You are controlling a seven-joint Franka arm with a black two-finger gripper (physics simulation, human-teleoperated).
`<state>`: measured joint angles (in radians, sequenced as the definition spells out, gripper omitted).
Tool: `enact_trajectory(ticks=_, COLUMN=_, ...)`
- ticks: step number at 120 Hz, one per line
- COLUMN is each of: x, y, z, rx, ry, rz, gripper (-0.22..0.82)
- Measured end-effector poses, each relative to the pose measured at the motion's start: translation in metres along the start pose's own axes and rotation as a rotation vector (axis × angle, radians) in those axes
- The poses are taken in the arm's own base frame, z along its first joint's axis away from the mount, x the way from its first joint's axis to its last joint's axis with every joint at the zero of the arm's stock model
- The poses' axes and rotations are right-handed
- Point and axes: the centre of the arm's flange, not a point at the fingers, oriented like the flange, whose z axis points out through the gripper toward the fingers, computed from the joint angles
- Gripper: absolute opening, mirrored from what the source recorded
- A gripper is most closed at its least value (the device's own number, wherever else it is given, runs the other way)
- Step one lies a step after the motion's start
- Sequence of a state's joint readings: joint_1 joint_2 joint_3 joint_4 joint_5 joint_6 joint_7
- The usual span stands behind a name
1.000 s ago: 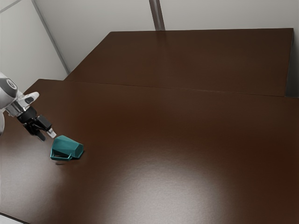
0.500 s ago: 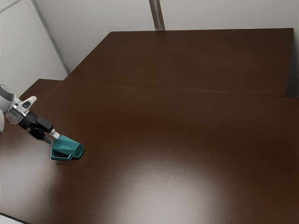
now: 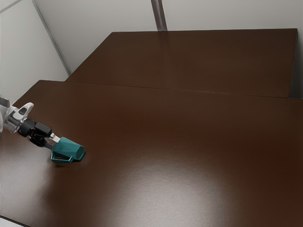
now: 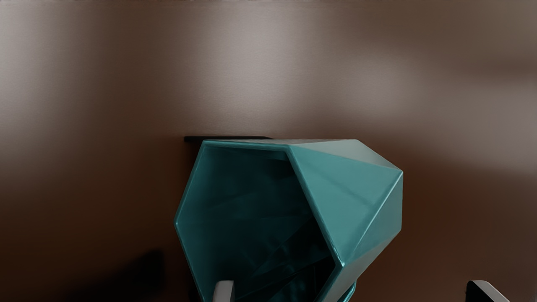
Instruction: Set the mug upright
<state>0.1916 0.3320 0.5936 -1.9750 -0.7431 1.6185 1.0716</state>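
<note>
Exterior view. You have one mug (image 3: 71, 149), glossy teal, faceted, lying on its side on the table (image 3: 165, 123) toward the exterior view's left. Its base faces the exterior view's right; its mouth faces the gripper (image 3: 52, 142). Count one handle (image 3: 61, 160), angular, low on the mug's near side. The gripper, one unit, is black with pale tip parts, tilted down to the mug's mouth end. The tabletop is dark brown and smooth, with a soft sheen. Beyond it you see one further flat surface (image 3: 213, 61), equally brown, and pale plain walls (image 3: 104, 28) with one dark upright strip (image 3: 159, 16).

Wrist view. You look into the mug's six-sided mouth: thin rim, dark hollow, flat triangular facets outside with bright edges. Part of the handle shows low beside the body. Count two fingertips (image 4: 223, 292), light grey, smooth, the second dark on its inner face. They stand wide apart: one overlaps the mouth, the other is clear of the mug, over the table. The gripper (image 4: 355, 291) has hold of nothing; whether the first tip touches the mug, you cannot tell.
</note>
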Motion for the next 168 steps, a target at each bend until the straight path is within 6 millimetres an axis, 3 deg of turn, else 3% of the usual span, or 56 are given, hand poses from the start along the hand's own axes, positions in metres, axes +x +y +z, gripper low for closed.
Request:
enact_trajectory(ticks=113, x=0.009, y=-0.007, z=0.026, rx=-0.109, ry=0.057, rz=-0.018, gripper=0.6)
enact_trajectory(ticks=132, x=0.011, y=-0.007, z=0.027, rx=-0.108, ry=0.064, rz=-0.017, gripper=0.49)
enact_trajectory(ticks=168, x=0.012, y=-0.006, z=0.029, rx=-0.11, ry=0.072, rz=-0.016, gripper=0.19)
